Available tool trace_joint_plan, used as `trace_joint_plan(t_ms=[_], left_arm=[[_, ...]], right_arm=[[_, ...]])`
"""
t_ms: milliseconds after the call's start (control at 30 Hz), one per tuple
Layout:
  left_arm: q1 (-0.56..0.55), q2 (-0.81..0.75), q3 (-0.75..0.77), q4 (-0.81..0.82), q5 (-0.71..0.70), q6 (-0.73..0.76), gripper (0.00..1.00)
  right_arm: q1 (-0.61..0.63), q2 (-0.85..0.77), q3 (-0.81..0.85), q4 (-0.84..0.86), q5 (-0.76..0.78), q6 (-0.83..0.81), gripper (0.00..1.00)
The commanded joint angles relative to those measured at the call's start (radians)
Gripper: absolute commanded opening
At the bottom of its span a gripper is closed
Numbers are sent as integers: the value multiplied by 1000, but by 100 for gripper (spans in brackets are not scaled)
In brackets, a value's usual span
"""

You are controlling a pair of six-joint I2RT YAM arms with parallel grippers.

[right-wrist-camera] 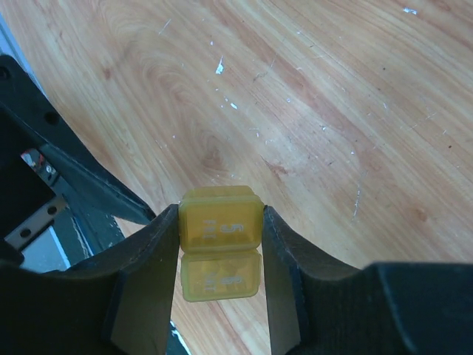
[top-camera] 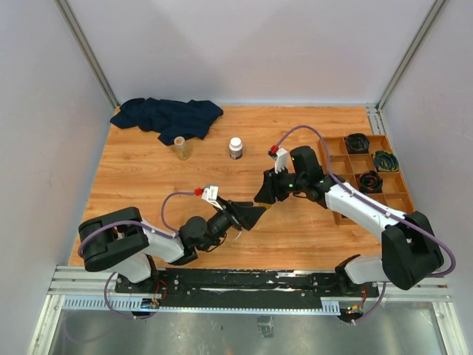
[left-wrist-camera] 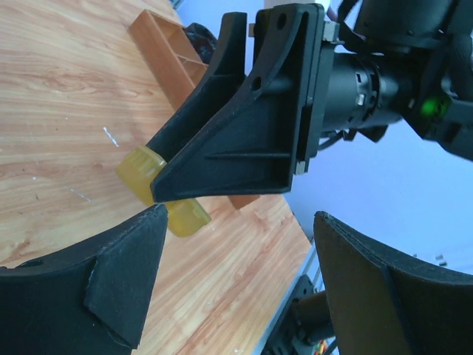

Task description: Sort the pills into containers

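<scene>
A translucent yellow case [right-wrist-camera: 220, 225], two linked lidded cells with pale lettering, hangs well above the wood, and my right gripper [right-wrist-camera: 220, 231] is shut on its upper cell. In the left wrist view the case [left-wrist-camera: 142, 167] pokes out under the right gripper's black fingers [left-wrist-camera: 236, 140]. My left gripper [left-wrist-camera: 240, 222] stands open right in front of it, with nothing between its fingers. From above, the left gripper [top-camera: 250, 215] and the right gripper [top-camera: 264, 197] meet at the table's middle. The amber vial [top-camera: 181, 147] stands upright at the back left. No pills show in any view.
A white-capped bottle [top-camera: 236, 148] stands right of the vial. A dark blue cloth [top-camera: 166, 117] lies crumpled at the back left. A brown wooden compartment tray [top-camera: 336, 166] holding black coiled items sits at the right edge, behind the right arm.
</scene>
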Motion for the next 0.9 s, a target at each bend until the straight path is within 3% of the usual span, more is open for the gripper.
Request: trace_joint_plan(t_ms=[0,300,667,867], left_arm=[[-22,-40,86,-264,-161,-118,83],[-33,-44,130,-412,-219,-144,64],[-34,25,234,-516,-222,-154,66],[-33,50,284,-605,-264,-168,55]], right_arm=[[-10,5,-10,58,12,101,1],[-11,2,-17,75,-10,111,1],[-8,8,-26,95,-28,110,1],[-6,-2,-31,100,-24,106,1]])
